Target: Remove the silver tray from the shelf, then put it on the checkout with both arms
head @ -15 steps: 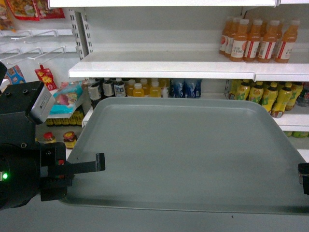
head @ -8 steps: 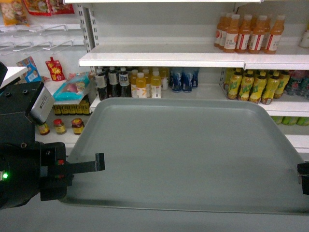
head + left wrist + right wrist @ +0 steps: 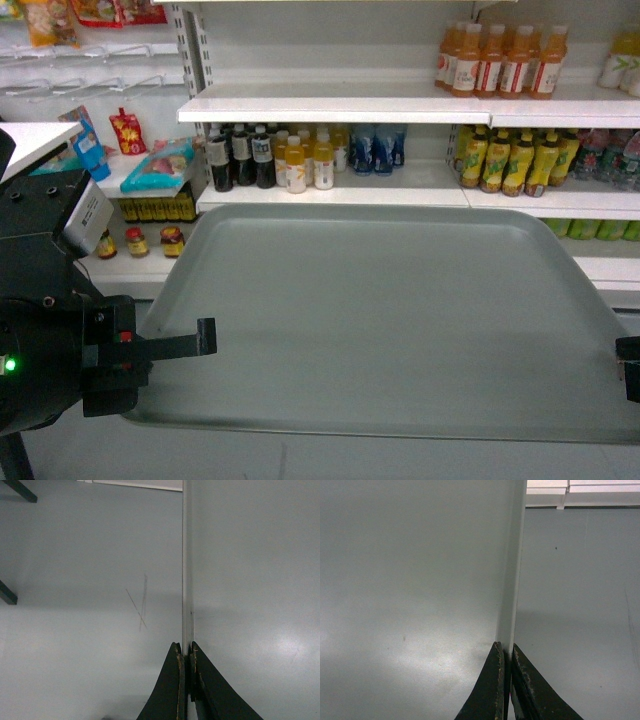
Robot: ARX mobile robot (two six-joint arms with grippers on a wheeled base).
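The silver tray (image 3: 380, 320) hangs level in the air in front of me, clear of the white shelf (image 3: 340, 103) behind it. My left gripper (image 3: 205, 338) is shut on the tray's left rim; the left wrist view shows both fingers pinching the rim's edge (image 3: 187, 570) at the gripper (image 3: 186, 652). At the frame's right edge my right gripper (image 3: 630, 365) is shut on the right rim. In the right wrist view the right gripper (image 3: 506, 652) clamps the rim (image 3: 515, 570). The checkout is partly in view at the left edge.
Shelf boards behind the tray carry orange juice bottles (image 3: 500, 60), dark and yellow drinks (image 3: 270, 155) and green-yellow bottles (image 3: 510, 158). Snack packs hang on hooks (image 3: 125, 130) at the left. A white flat corner (image 3: 30, 135) juts in at the left edge. Grey floor lies below.
The shelves and bottles have shrunk and shifted in the head view, so I have drawn back from the shelf. The tray and both grippers keep the same place in view.
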